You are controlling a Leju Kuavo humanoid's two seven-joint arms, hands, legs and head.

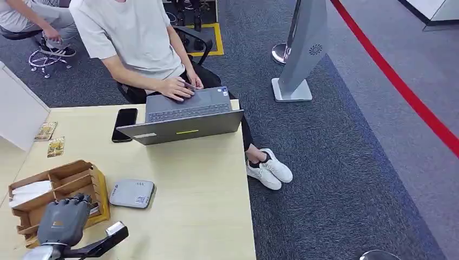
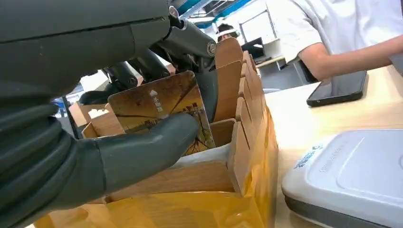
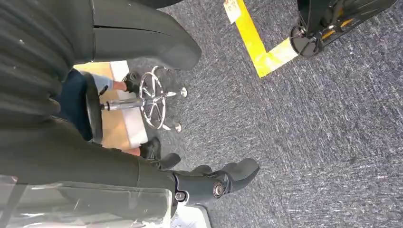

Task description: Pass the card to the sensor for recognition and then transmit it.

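Note:
My left hand (image 1: pixel 64 219) reaches into the wooden desk organizer (image 1: pixel 81 176) at the table's near left corner. In the left wrist view its thumb (image 2: pixel 142 147) and darker fingers pinch a brown and gold card (image 2: pixel 157 102), upright inside a compartment of the organizer (image 2: pixel 237 156). The sensor, a flat grey-white card reader (image 1: pixel 132 193), lies on the table just to the right of the organizer, close beside it (image 2: pixel 351 175). My right hand (image 3: pixel 119 166) hangs over the carpet, its fingers (image 3: pixel 214 183) apart and holding nothing.
A person (image 1: pixel 135 38) sits at the far side with a hand on a grey laptop (image 1: pixel 184 116). A black phone (image 1: pixel 124 123) lies left of the laptop. Two small cards (image 1: pixel 46 130) rest near a white panel (image 1: pixel 19 111). The table ends on the right at its edge (image 1: pixel 248 179).

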